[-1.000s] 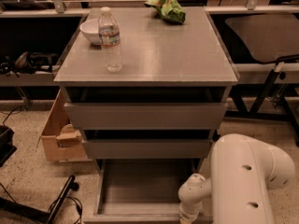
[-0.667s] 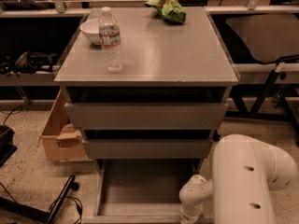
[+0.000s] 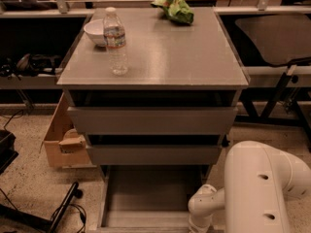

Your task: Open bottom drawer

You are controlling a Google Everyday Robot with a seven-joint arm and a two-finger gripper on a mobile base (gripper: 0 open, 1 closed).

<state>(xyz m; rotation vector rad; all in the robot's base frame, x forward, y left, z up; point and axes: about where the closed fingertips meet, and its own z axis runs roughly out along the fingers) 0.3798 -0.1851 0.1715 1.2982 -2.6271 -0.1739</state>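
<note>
A cardboard box (image 3: 63, 142) sits on the floor left of the grey drawer cabinet (image 3: 155, 62), whose top carries a white bowl (image 3: 93, 31), an upright water bottle (image 3: 116, 40) and a green bag (image 3: 175, 8). The bottom drawer (image 3: 146, 193) stands pulled out toward the viewer, tray facing up, front running left to right. At its front right corner the white arm (image 3: 262, 188) drops to the gripper (image 3: 198, 226), its grip impossible to tell.

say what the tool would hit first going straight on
The tool is cut off below the arm, at the open bottom drawer's front corner; pointing down, probably the floor, depth unclear.
</note>
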